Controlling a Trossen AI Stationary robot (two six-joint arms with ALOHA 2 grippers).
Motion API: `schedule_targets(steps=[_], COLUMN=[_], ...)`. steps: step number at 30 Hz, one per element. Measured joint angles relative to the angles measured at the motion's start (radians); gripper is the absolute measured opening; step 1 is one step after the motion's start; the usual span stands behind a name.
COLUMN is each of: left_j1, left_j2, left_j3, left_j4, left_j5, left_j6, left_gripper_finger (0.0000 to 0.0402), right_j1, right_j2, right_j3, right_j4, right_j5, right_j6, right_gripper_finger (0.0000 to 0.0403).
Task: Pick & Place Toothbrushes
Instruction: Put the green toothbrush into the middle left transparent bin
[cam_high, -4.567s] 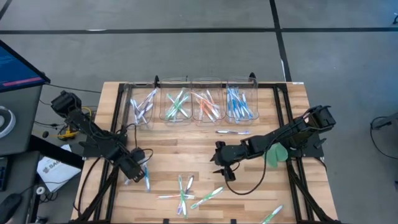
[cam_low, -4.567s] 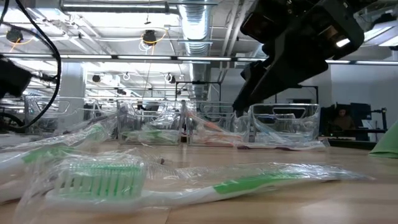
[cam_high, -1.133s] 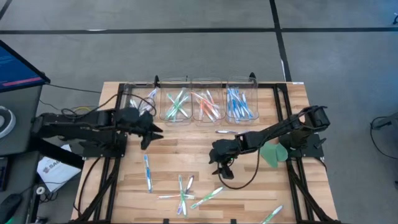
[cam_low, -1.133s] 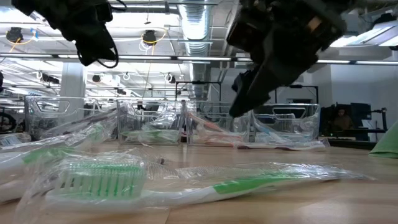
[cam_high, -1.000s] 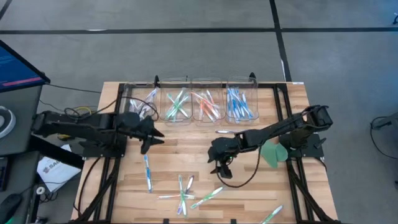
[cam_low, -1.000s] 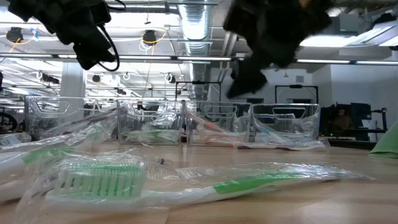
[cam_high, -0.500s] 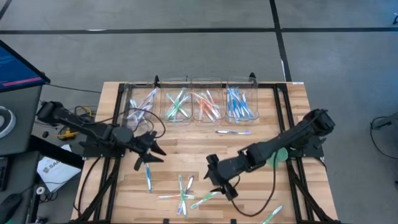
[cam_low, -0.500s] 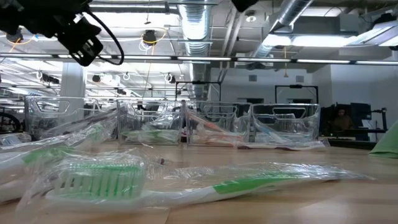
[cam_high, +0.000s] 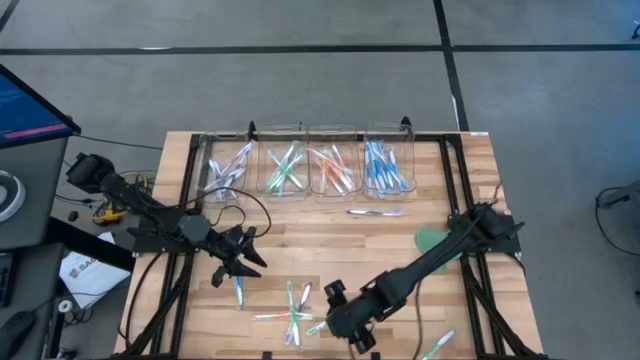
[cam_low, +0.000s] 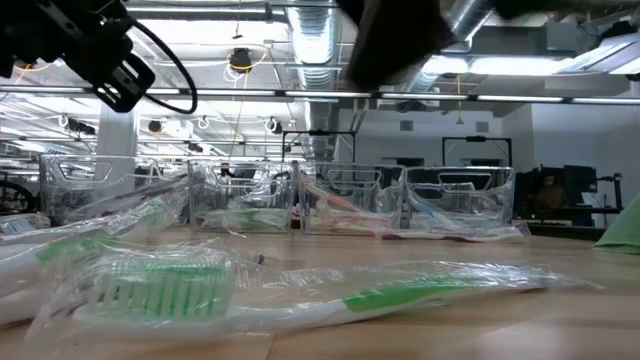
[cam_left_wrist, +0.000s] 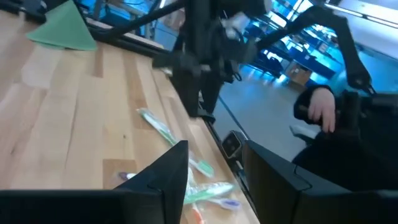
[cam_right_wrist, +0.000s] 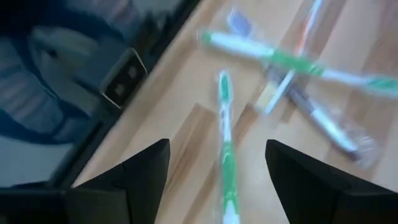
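1. The wooden table (cam_high: 400, 250) carries 4 clear bins (cam_high: 305, 165) along its far edge, each already holding a colour-sorted bunch of toothbrushes (cam_high: 386, 168): purple-white, green, orange and blue as the high view shows them. Most of the sorting looks done.
2. The right gripper (cam_high: 340, 318) reaches to the near edge over the loose cluster of green, purple and orange brushes (cam_high: 295, 312); its fingers stand apart with nothing between them, and a green toothbrush (cam_right_wrist: 225, 149) lies on the wood between them in its wrist view.
3. The left gripper (cam_high: 243, 258) hovers well above a blue brush (cam_high: 238, 290) on the left part of the table, jaws parted and empty.
4. Left to place, as far as I can count: the blue brush, roughly 5 in the cluster, 1 at the near right edge (cam_high: 437, 346), and 1 in front of the bins (cam_high: 374, 212).
5. A flat green piece (cam_high: 430, 238) lies by the right arm.
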Motion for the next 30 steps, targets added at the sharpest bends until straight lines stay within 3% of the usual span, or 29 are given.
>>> schedule_targets(steps=[10, 19, 24, 30], left_j1=[-0.005, -0.034, -0.073, -0.095], left_j2=[0.105, 0.181, 0.240, 0.317], left_j3=[0.001, 0.001, 0.001, 0.001], left_j4=[0.171, 0.247, 0.269, 0.298], left_j5=[-0.034, -0.046, -0.100, -0.171], left_j6=[-0.006, -0.012, 0.002, 0.003], left_gripper_finger=[0.0144, 0.0144, 0.0144, 0.0144], right_j1=[-0.001, -0.001, -0.002, -0.005], right_j2=[0.249, 0.337, 0.339, 0.347], right_j3=[0.199, 0.244, 0.244, 0.297], right_j4=[-0.183, -0.224, -0.224, -0.255], right_j5=[-0.004, 0.009, 0.040, 0.036], right_j6=[0.104, 0.195, 0.272, 0.291], right_gripper_finger=[0.0260, 0.0242, 0.0171, 0.0023])
